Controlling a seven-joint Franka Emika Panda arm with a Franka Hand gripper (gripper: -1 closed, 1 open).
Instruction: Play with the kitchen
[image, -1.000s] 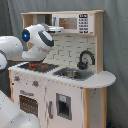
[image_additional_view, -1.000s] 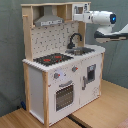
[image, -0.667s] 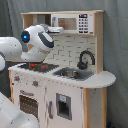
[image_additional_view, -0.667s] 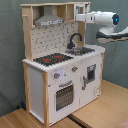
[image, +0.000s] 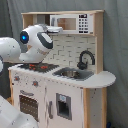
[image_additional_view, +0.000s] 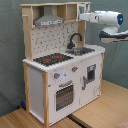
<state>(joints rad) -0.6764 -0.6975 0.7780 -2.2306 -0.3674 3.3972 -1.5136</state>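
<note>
The toy kitchen (image: 60, 75) (image_additional_view: 62, 65) stands upright on a wooden floor, and the arm's end reaches in at the microwave (image: 72, 23) on its top shelf. The gripper (image_additional_view: 83, 15) is in front of the microwave, and whether its fingers are spread or closed on anything cannot be told. A harder push here could tip or shift the tall, light unit, or jam the wrist against the microwave. Compared with a second ago, the arm sits a little farther from the microwave; the kitchen itself has not moved.
</note>
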